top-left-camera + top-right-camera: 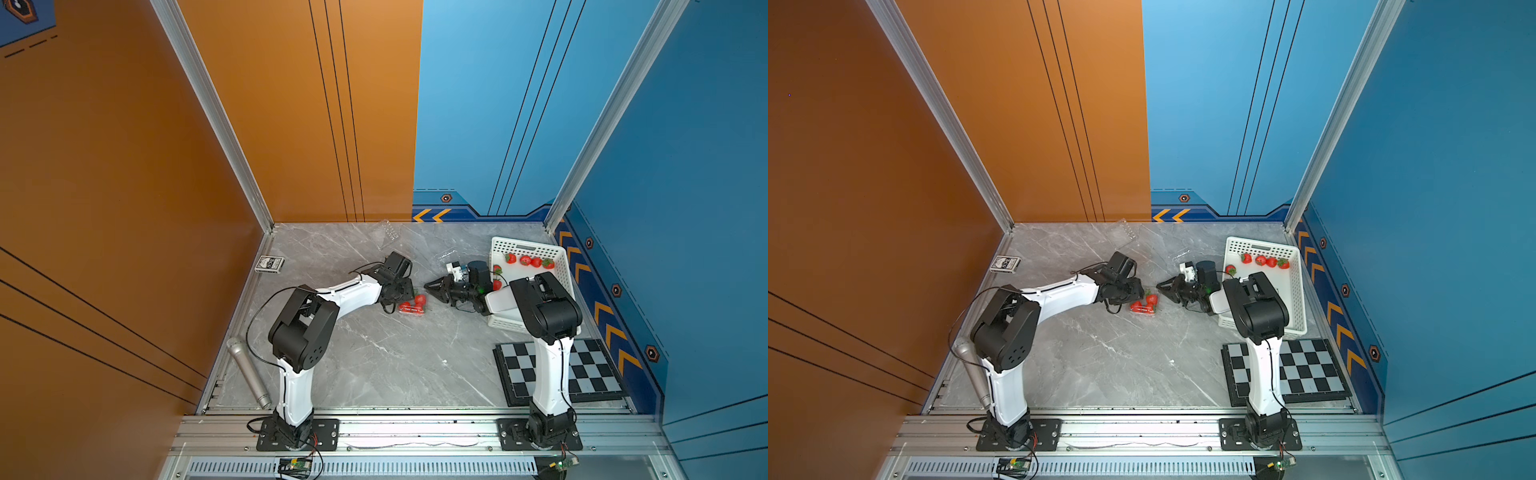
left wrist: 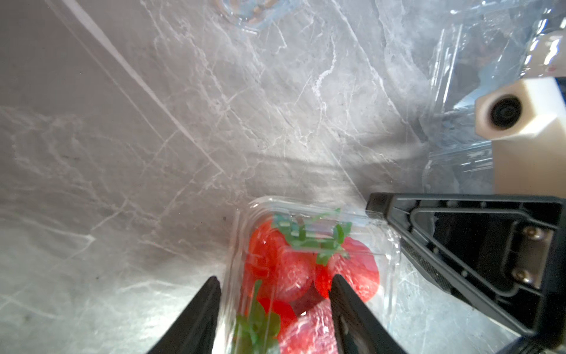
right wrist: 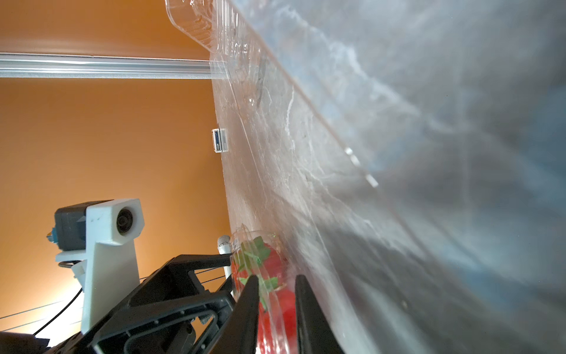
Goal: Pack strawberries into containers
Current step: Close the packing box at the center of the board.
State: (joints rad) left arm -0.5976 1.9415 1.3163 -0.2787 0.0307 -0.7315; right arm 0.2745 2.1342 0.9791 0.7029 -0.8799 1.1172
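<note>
Your left hand (image 2: 274,277) hangs over the filled container (image 2: 306,203), which sits near the middle of the bench (image 1: 374,365), a little toward its far edge. The hand is released, with its fingers spread. One tip stands just outside the container's wall and the other lies over the strawberries (image 2: 288,275) packed red and green inside. You cannot tell whether either finger presses on the plastic. Your right hand (image 1: 429,286) reaches in from the right edge's side, its tip at the container's rim. Its fingers stand only narrowly apart, with clear plastic and a green cap showing between them. You cannot tell whether they pinch that rim or merely touch it. A second container (image 1: 444,254) lies empty just behind your right wrist, toward the far edge. A third container (image 1: 388,232) lies empty at the far edge, near its middle. The white basket (image 1: 563,274) stands along the right edge, partly under your right arm. Four loose strawberries (image 1: 525,260) sit in a row at its far end, and more red shows beside the arm. A small card box (image 1: 269,264) lies at the left edge, well apart from the hands. A silver cylinder (image 1: 248,370) lies along the same edge nearer you. The checkerboard (image 1: 590,370) fills the near right corner.
</note>
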